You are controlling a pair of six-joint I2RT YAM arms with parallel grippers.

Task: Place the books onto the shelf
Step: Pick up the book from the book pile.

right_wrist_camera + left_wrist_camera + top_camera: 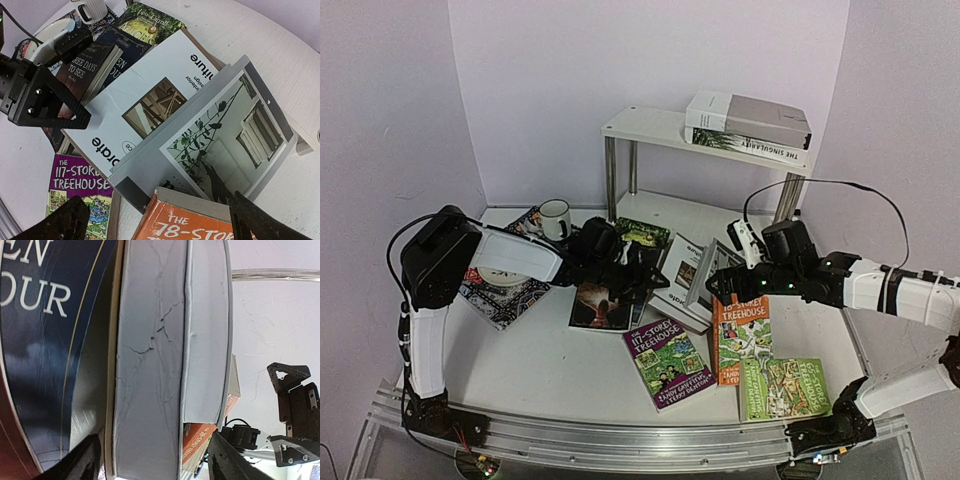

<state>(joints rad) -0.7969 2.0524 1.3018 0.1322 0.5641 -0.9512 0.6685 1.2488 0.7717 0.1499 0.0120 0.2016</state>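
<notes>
Left gripper (155, 456): jaws partly apart, straddling the stacked edges of the white book (150, 365) and grey book (205, 340). Left finger (82, 460) is just outside the white edge. The other finger sits at the grey edge; can't tell if either is touching. Not lifted, no firm grip visible. Blue book (45, 340) lies just outside the left finger. Orange book (199, 440) pokes out beyond the grey one.

Right gripper (156, 197): jaws wide, holding nothing, hovering over the far end of the orange book. Grey book lies right ahead of its tips, overlapping the white one. Purple book (80, 185) is under its left finger. Green book (782, 388) is behind it, toward the arm bases. The two grippers are near each other, with the pale books between them.

Shelf (650, 125) stands well beyond both grippers at the back; two books (750, 125) are stacked flat on its top board. All other books lie on the table. Mug (555, 218) and mat (505, 295) are beside the left arm.
</notes>
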